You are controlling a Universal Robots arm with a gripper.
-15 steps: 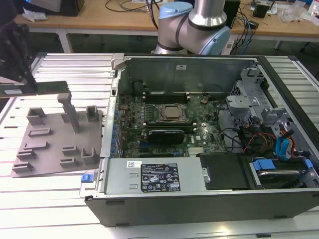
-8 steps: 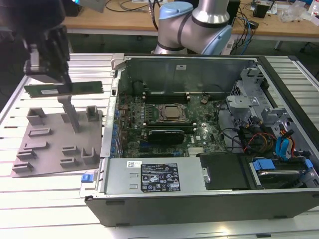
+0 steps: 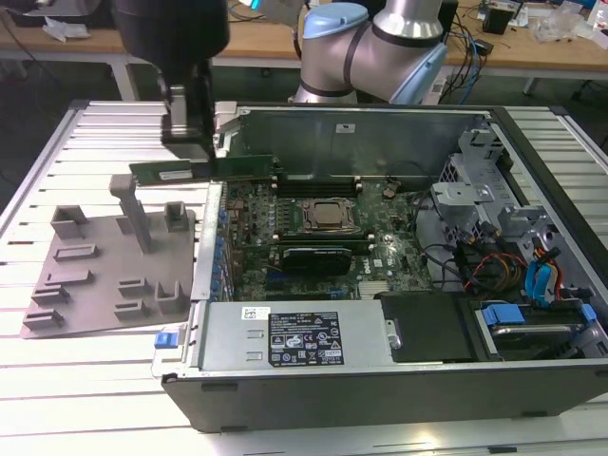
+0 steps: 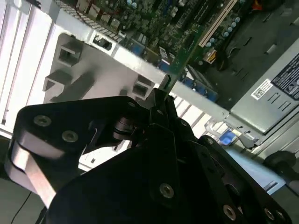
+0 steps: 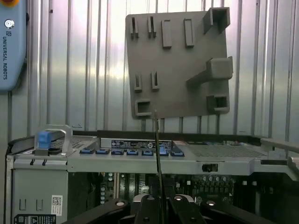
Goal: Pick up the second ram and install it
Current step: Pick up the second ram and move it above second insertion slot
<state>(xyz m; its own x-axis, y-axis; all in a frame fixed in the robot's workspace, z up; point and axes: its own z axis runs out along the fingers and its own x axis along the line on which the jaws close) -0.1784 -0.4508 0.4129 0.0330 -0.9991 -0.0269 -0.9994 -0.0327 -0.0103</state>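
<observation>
Our black tool (image 3: 188, 152) is clamped on the long green ram stick (image 3: 237, 168); any tilt could knock it against the grey case rim (image 3: 202, 256).

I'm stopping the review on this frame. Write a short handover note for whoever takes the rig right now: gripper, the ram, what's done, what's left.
Gripper: shut on the second ram, holding it from above, near its middle.
Ram: in the air and level, crossing above the side wall of the open computer case on the exterior view's left. One end is over the grey holder plate, the other over the motherboard. In both wrist views it runs edge-on out from the gripper.
Done: pick-up; the ram rests on neither plate nor board.
Left: it is not in a slot yet, so the install is undone.
</observation>
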